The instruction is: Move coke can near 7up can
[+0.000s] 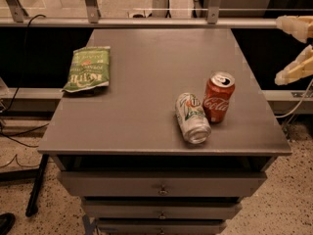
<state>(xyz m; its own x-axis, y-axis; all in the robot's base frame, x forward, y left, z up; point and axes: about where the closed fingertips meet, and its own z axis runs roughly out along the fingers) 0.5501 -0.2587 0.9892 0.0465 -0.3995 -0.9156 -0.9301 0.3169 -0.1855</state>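
Observation:
The red coke can (218,97) stands upright on the grey table, near its right front. The silver-white 7up can (192,118) lies on its side just left of it, almost touching, its top end pointing toward the front edge. My gripper (292,49) is at the right edge of the view, up and to the right of the coke can and beyond the table's right edge. Its two cream fingers are spread apart and hold nothing.
A green chip bag (88,68) lies flat at the table's left side. The grey table (146,82) has drawers under its front edge. A metal rail runs behind the table. Cables lie on the speckled floor at the left.

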